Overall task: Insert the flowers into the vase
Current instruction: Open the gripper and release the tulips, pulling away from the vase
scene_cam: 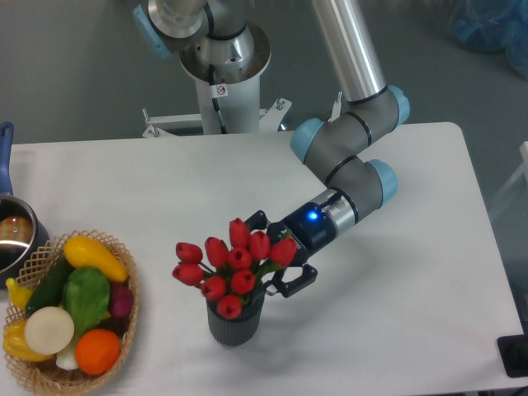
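The flowers [231,268] stand in the vase [233,322], just in front of the hand [276,256]. Its fingers look spread, so release seems done; next it should retreat without catching stems.

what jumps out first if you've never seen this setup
The bunch of red flowers near the table's middle, sitting in the dark ribbed vase and spilling left past its rim. Right behind them the gripper reaches in from the right, jaws apart. At the left edge, a wicker basket holds bright vegetables.
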